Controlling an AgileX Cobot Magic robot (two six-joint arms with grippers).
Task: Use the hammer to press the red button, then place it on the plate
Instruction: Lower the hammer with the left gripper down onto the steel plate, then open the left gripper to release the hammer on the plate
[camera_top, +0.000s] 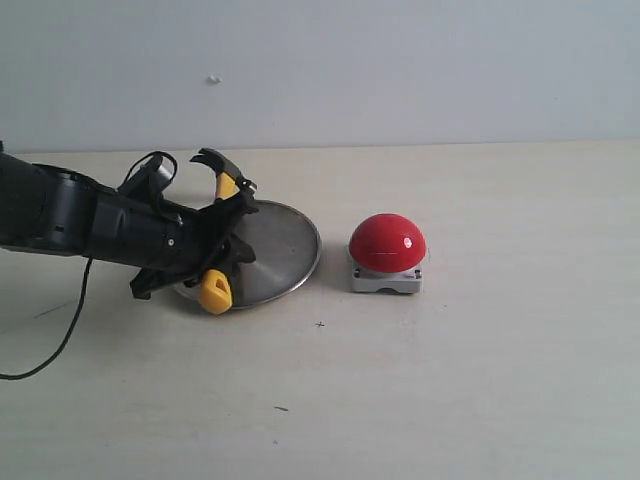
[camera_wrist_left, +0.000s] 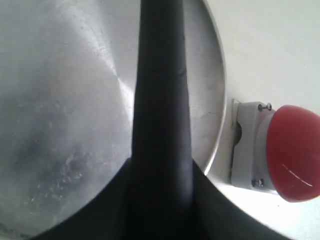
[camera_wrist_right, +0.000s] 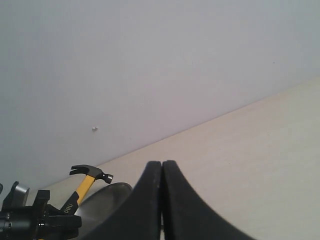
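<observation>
a: what's the setting?
b: a pale blank wall (camera_top: 400, 70) behind a wide beige table (camera_top: 480, 380) with a few dark specks on it.

a: biggest thing on it?
b: the black left arm (camera_top: 70, 215), reaching in low from the left edge of the exterior view. a thin black cable (camera_top: 62, 340) trails from it onto the table. its left gripper (camera_top: 234, 232) is clamped across the handle of the hammer (camera_top: 228, 186).

a: and the other arm?
b: only its own wrist view shows the right gripper (camera_wrist_right: 162, 165). the two fingers are pressed together, and it faces across the table toward the wall, well apart from the hammer.

a: next?
b: the plate (camera_top: 290, 245), a round shiny steel dish lying flat, left of centre. the hammer is held over its left part, tilted. its dark claw head is up on the wall side and its yellow looped end is down at the plate's near rim. i cannot tell whether that end touches the rim.

a: the button?
b: the red button (camera_top: 387, 240), a glossy dome on a small grey base (camera_top: 387, 281), sits near the plate on its right, with a strip of table between them.

a: the left wrist view?
b: a dark bar crosses the plate there. i cannot tell if it's handle or finger.
</observation>
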